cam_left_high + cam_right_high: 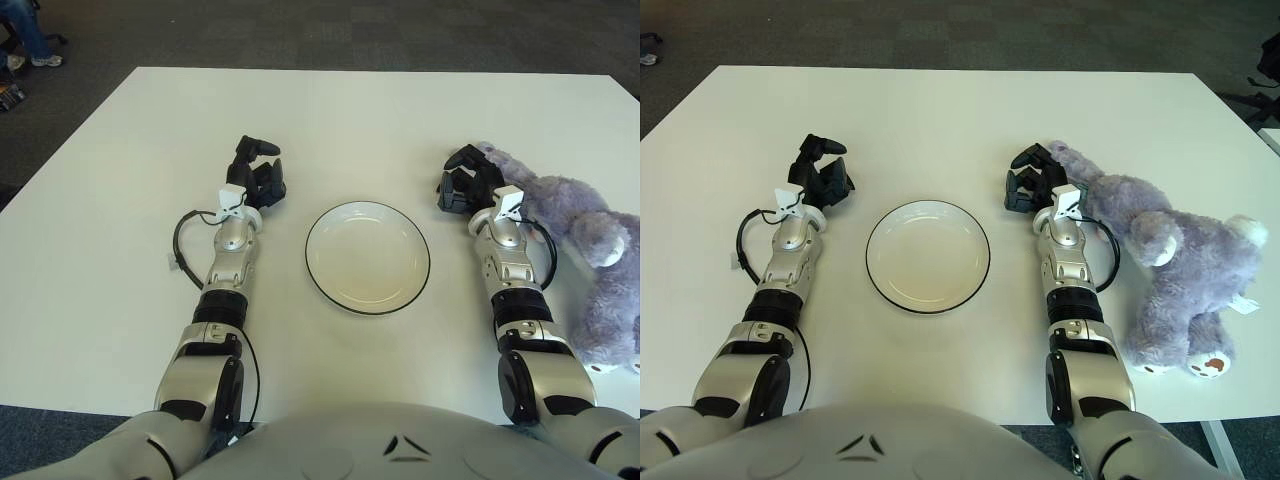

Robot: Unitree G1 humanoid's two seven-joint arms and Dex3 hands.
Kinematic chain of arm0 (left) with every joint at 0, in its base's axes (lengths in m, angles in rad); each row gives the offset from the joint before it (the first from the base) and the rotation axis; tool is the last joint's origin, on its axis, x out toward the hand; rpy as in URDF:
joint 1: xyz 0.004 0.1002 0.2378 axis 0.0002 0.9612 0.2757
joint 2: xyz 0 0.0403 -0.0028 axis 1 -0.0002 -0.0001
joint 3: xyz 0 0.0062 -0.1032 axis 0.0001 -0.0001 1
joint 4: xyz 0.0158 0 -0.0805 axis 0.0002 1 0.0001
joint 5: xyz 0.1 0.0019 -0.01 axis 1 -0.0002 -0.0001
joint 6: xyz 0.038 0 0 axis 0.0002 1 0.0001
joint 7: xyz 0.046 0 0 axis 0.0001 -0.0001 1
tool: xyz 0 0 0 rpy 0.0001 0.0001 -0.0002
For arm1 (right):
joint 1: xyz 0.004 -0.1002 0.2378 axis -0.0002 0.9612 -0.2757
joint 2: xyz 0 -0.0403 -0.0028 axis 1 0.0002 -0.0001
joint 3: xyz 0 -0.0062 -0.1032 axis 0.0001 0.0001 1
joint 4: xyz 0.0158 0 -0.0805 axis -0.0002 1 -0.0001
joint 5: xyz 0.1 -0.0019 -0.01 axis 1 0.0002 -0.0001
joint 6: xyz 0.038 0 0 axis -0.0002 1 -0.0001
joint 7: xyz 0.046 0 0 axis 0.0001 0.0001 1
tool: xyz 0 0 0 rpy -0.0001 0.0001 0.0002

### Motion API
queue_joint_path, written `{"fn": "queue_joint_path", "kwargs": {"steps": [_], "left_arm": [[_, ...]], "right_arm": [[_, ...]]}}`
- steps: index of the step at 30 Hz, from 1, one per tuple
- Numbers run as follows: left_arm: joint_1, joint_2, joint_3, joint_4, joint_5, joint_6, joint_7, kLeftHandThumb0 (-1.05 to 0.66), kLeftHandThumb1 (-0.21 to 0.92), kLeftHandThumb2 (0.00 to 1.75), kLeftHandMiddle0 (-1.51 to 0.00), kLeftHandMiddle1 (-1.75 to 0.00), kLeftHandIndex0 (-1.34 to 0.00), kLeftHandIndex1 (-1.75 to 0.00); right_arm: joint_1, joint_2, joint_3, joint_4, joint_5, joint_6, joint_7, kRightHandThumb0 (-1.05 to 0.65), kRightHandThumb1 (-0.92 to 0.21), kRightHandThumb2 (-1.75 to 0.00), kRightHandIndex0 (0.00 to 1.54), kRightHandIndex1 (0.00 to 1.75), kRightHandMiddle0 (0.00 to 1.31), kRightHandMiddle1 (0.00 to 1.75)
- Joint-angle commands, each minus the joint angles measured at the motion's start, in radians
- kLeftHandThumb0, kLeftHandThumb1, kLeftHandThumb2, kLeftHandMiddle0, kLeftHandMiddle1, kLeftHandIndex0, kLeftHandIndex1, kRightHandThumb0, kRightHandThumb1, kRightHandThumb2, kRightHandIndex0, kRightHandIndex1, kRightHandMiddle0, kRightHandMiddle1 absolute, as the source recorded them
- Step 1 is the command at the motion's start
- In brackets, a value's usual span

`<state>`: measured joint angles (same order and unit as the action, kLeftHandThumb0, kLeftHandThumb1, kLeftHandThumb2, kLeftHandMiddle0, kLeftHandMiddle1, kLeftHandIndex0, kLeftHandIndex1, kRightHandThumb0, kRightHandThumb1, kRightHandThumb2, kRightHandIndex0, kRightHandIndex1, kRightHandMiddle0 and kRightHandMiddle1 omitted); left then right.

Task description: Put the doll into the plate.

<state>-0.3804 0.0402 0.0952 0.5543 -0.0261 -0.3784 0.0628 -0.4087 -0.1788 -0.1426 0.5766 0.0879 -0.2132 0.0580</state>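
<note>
A purple plush doll (1170,260) lies on the white table at the right, its head toward the far side. A white plate (928,256) with a dark rim sits empty in the middle, in front of me. My right hand (1030,180) rests on the table just left of the doll's head, fingers relaxed, holding nothing. My left hand (822,172) rests on the table left of the plate, fingers relaxed and empty.
The white table (940,110) stretches far ahead. Its right edge runs close beside the doll. A person's legs (25,35) show on the floor at the far left.
</note>
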Motion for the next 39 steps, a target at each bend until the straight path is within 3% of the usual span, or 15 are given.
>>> {"fn": "queue_joint_path", "kwargs": {"steps": [1,17,39], "left_arm": [[0.053,-0.003,-0.003,0.020,0.010,0.016,0.001,-0.38,0.66,0.88,-0.90,-1.72,-0.35,-1.75],[0.054,-0.002,-0.003,0.011,0.011,0.033,0.003,-0.38,0.66,0.88,-0.89,-1.73,-0.35,-1.75],[0.053,-0.001,-0.002,0.021,0.009,0.014,-0.004,-0.38,0.67,0.87,-0.89,-1.72,-0.35,-1.75]], "right_arm": [[0.041,0.004,0.007,0.033,-0.008,0.045,0.010,-0.01,-0.24,-1.41,0.56,1.75,0.54,1.75],[0.040,0.004,-0.003,0.057,0.033,-0.013,0.120,-0.01,-0.23,-1.42,0.56,1.75,0.55,1.75],[0.024,-0.009,-0.012,0.126,0.021,-0.121,0.180,-0.01,-0.21,-1.44,0.58,1.75,0.56,1.74]]}}
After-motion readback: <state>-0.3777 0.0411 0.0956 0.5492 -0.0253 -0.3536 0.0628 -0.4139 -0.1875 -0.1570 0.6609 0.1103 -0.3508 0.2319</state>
